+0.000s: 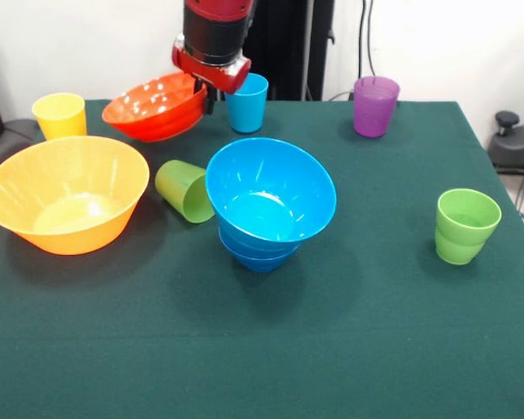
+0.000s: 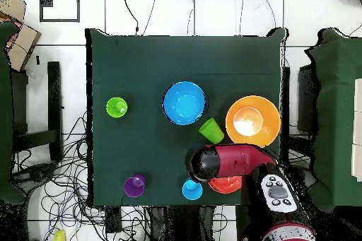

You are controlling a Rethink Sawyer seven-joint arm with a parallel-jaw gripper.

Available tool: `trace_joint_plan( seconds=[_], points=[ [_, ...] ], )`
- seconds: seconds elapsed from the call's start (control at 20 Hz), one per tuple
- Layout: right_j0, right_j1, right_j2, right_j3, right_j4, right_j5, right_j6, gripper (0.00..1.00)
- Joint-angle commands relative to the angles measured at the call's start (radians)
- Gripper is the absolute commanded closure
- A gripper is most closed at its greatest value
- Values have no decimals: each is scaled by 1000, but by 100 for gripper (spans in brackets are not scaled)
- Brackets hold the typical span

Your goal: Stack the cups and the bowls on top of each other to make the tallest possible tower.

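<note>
1. We record a dark green cloth-covered table [image 1: 349,349] bearing glossy plastic ware, not all of it smooth-walled.
2. The large yellow-orange flared bowl [image 1: 65,205] sits upright at the picture's left in the front view, its inside shiny.
3. The tower [image 1: 269,202] stands mid-table: a big light blue flared bowl nested on top of further blue bowls, rims stepped.
4. A green tumbler lying on its side [image 1: 185,190] rests between the yellow-orange bowl and the tower, close to both.
5. Upright cups: a yellow tumbler [image 1: 59,115] at far left, a light blue tumbler [image 1: 247,103] near the arm, a translucent purple ribbed tumbler [image 1: 375,106] and a second green tumbler [image 1: 465,226] well apart at right.
6. The gripper [image 1: 211,83], red-and-black bodied, meets the rim of the orange-red flared bowl [image 1: 155,106], which hangs tilted with its opening toward the camera. Its jaws are closed on the rim, holding the bowl.
</note>
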Motion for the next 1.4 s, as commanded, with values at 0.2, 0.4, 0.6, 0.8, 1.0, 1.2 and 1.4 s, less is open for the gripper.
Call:
trace_joint_plan(
  seconds=[0.2, 0.4, 0.6, 0.8, 1.0, 1.2, 1.4],
  points=[
    [53, -8, -15, -108, 26, 145, 15, 100],
    [57, -27, -5, -120, 52, 167, 15, 100],
    [73, -42, -1, -150, 74, 229, 13, 100],
    [87, -40, 1, -195, 87, 280, 6, 100],
    [91, -41, 8, -233, 102, 325, -4, 100],
    [104, -43, 7, -262, 116, 369, -4, 100],
    [121, -49, 4, -287, 124, 413, -4, 100]
  ],
)
